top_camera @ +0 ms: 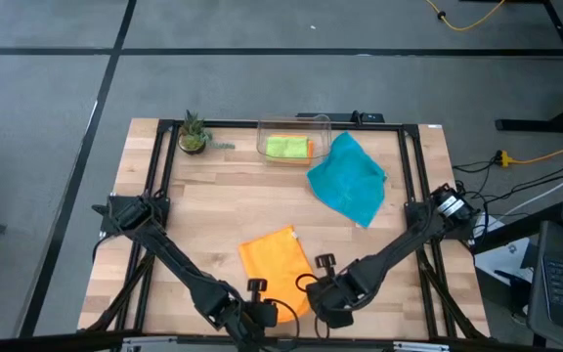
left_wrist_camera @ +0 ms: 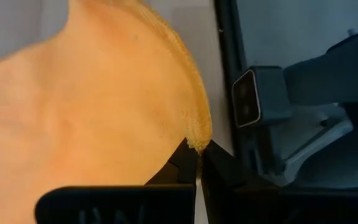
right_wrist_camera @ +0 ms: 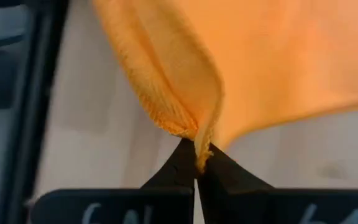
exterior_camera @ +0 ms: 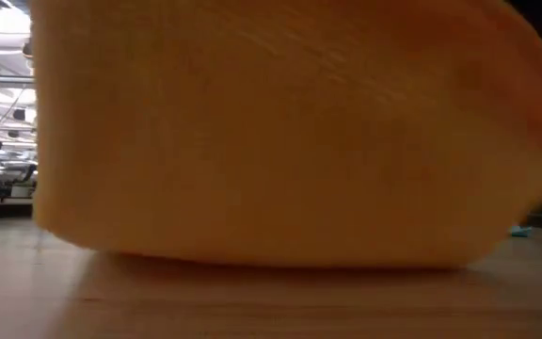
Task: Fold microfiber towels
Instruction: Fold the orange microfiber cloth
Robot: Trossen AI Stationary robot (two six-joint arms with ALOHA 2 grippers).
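You've got both corners now — the left gripper (left_wrist_camera: 197, 163) has its jaws pressed together on one near corner of the orange towel (top_camera: 274, 262), and the right gripper (right_wrist_camera: 199, 163) pinches the other near corner, just beside it. From both sets of jaws the cloth runs straight ahead across the worktop (top_camera: 223, 210) toward the far side, its free edge well beyond. Neither arm is nearer; I'd say the fold wants both corners carried forward together over that far edge.
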